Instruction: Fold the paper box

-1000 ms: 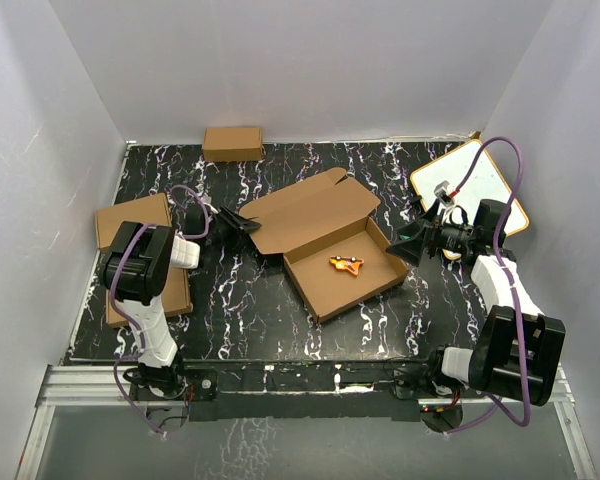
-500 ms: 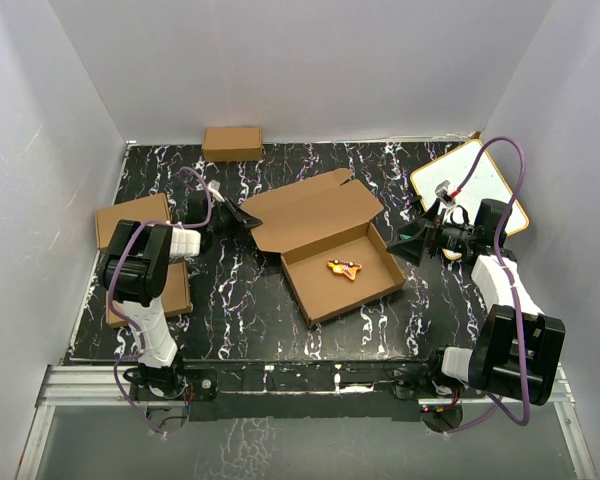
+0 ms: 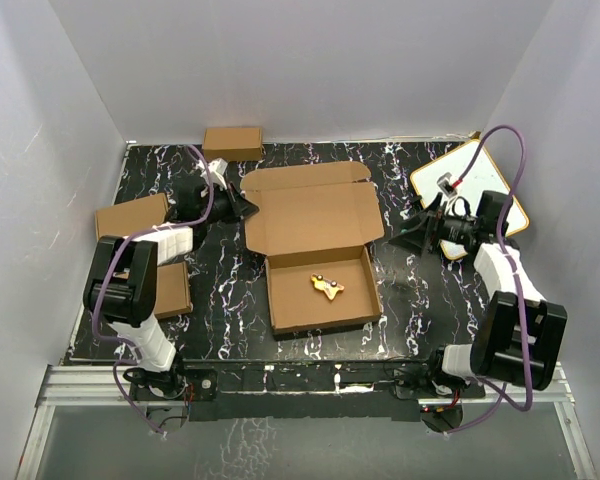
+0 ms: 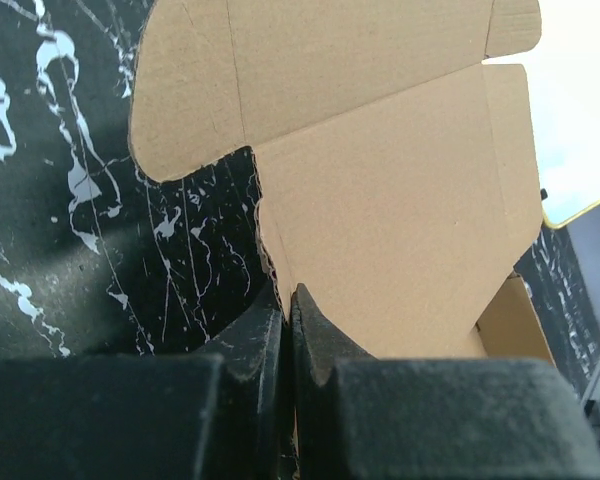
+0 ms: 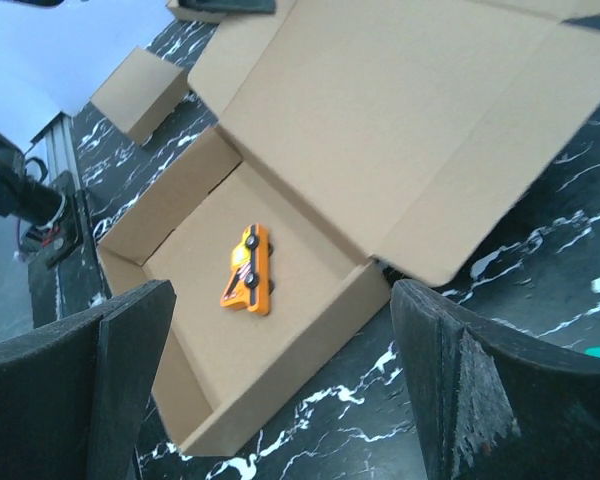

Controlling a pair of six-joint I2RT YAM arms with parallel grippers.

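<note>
Paper box (image 3: 315,215) — lid open (laid back) — holds orange toy car (image 3: 327,287)

Your paper box (image 3: 315,250) lies mid-table, lid (image 3: 315,210) behind tray (image 3: 298,302).
You'll find a toy car (image 3: 327,287) in the tray, the left gripper (image 3: 247,207) on the lid's left edge, the right gripper (image 3: 404,231) off to its right.

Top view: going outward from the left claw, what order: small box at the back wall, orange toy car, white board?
From the left gripper:
1. Small box, at the back wall.
2. Toy car, inside the paper box.
3. White board, far right.
</note>
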